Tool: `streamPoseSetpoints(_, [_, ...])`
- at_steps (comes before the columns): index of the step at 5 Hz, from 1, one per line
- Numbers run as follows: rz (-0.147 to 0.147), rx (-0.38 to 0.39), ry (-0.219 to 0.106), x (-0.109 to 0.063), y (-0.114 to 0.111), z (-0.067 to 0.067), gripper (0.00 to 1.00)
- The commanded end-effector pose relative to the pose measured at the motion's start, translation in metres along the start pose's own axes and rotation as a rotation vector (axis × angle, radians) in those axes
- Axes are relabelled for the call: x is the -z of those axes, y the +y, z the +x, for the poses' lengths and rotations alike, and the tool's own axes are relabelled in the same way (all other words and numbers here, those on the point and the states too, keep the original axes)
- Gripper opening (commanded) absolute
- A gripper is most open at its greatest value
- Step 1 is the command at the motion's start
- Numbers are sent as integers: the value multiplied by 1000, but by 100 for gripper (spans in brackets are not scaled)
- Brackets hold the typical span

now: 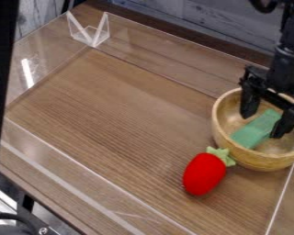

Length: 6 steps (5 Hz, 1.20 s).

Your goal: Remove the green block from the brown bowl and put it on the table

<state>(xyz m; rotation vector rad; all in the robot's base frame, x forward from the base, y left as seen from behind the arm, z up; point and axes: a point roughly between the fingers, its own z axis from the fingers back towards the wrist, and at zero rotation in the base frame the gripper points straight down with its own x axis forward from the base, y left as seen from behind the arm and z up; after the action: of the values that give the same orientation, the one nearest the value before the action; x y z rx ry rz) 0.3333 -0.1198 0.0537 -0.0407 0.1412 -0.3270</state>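
My gripper point(268, 112) hangs at the right edge of the frame, pointing straight down into the brown bowl point(231, 145), jaws spread wide and gripping nothing. The green block point(255, 134) lies inside the bowl, leaning on the pale inner wall, its upper end between my fingers and its lower end toward the bowl's near rim. It looks like a small, stiff, light bar with smooth painted faces, so I judge it may slip if I pinch only a corner. I'd take it across its narrow width near the upper end, squarely on the flat sides. The strawberry toy point(206, 172) sits on the table point(113, 110) just left of the bowl, clear of my path.
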Motion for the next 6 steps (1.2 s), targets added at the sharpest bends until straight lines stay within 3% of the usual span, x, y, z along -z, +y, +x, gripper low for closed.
streamPoseSetpoints(1, [3,-15,-101,-34,-1,-11,100])
streamPoseSetpoints(2, [-3,-62,-92,-30,-4,-7,0])
streamPoseSetpoints(3, [-6,-111,-100,-35,-4,-4,0])
streamPoseSetpoints(5, [-6,-250,-198,-89,9,-13,0])
streamPoseSetpoints(6, [-5,-284,-176,-74,5,-12,100])
